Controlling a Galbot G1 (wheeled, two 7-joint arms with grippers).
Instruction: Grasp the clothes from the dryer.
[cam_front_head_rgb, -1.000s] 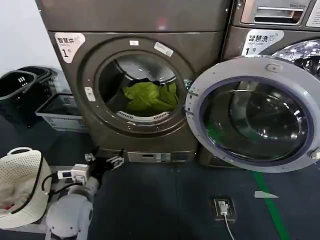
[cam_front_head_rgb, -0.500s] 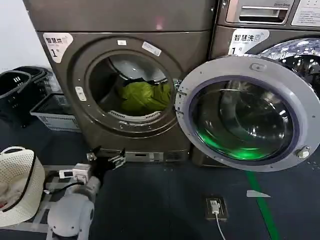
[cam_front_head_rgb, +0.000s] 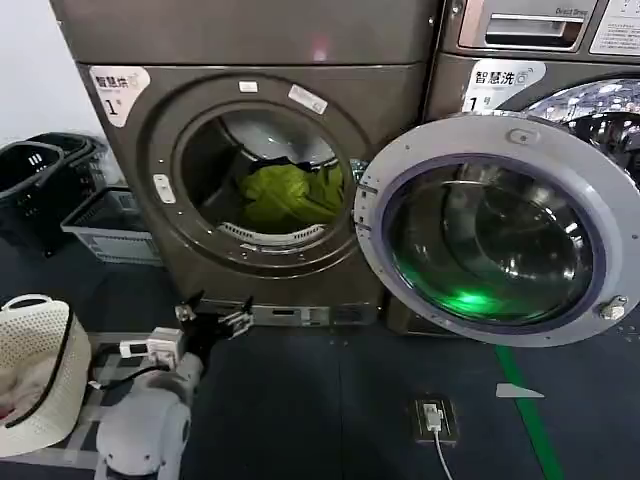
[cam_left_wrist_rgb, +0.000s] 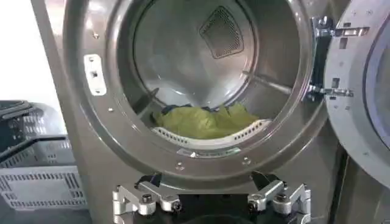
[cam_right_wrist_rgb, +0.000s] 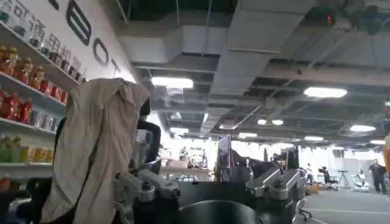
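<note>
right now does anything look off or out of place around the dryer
Nothing stands out. The dryer door hangs wide open, the clothes lie heaped inside the drum, and the left gripper sits open, low before it.

The dryer drum holds the clothes heaped inside.

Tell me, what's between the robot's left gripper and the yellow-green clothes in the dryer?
In the left wrist view, the dryer's lower porthole rim lies between the open left gripper and the clothes.
</note>
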